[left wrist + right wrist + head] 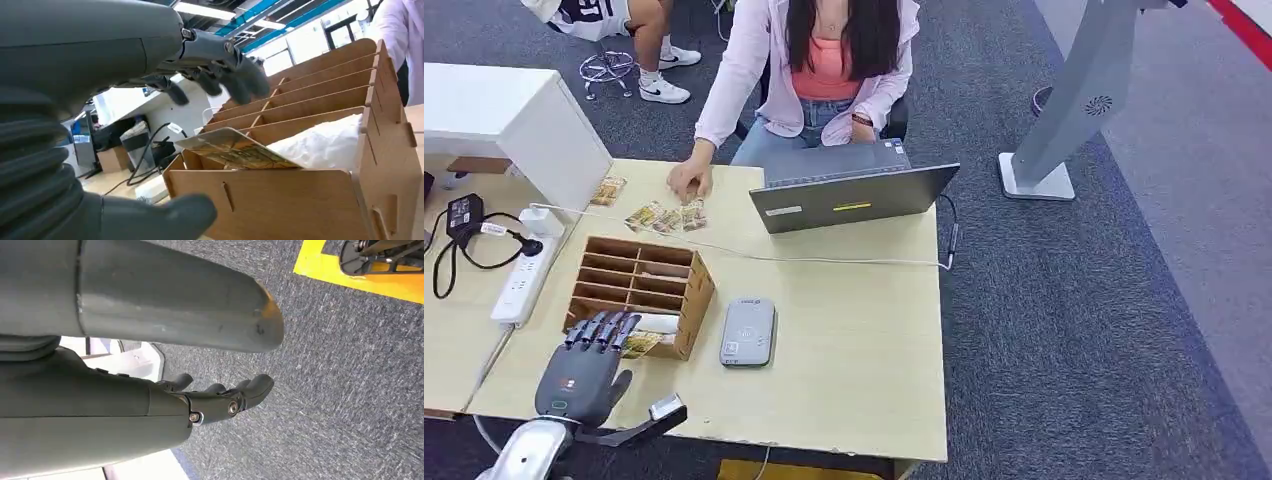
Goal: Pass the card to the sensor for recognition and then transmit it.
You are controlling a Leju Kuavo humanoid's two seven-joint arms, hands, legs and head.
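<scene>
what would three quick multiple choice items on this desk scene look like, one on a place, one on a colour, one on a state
1. Where does the card reader lie?
A. on the table just beside the wooden rack
B. on the laptop
C. on the floor

2. What colour is the power strip?
A. black
B. white
C. red

3. What is the left hand doing?
A. holding a card above the reader
B. resting on the laptop
C. reaching, fingers apart, at the rack's nearest slot, nothing held

Answers: 1 A, the head view shows the grey reader flat on the table next to the wooden rack. 2 B, it lies white at the table's left edge. 3 C, the left wrist view shows its fingers spread above the card, which lies in the slot.
</scene>
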